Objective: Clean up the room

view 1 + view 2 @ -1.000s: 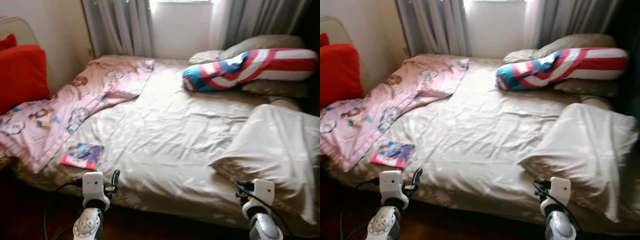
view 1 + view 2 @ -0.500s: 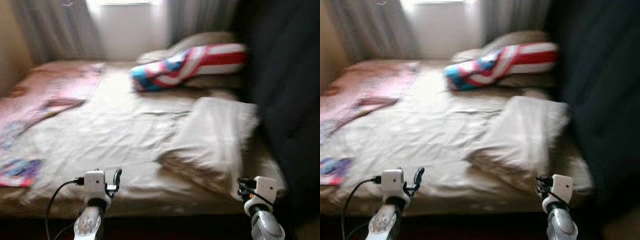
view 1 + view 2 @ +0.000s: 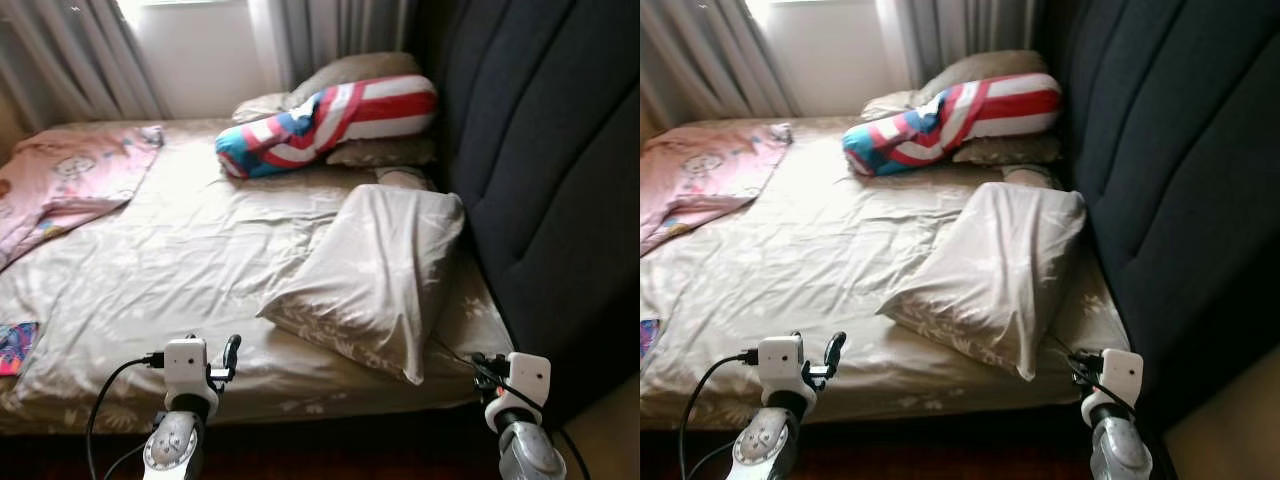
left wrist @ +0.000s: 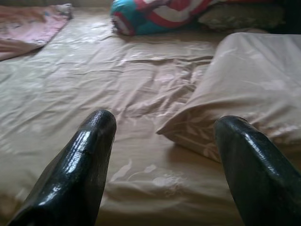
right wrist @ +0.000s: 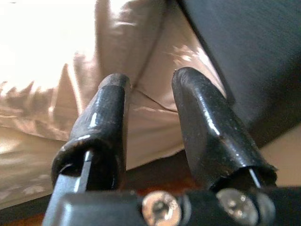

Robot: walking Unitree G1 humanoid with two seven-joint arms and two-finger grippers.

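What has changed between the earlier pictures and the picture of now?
The camera has turned to the robot's right: the dark headboard has come into view, and the pink blanket and the book now sit at the left edge. Nothing on the bed moved. The beige pillow and striped bolster lie as before. Both grippers, left and right, stay low, holding nothing.

Bed (image 3: 190, 250), beige sheet: beige pillow (image 3: 375, 275) at 3 o'clock, striped bolster (image 3: 325, 120) at 12, pink blanket (image 3: 65, 180) at 10, booklet (image 3: 12, 345) at 8.
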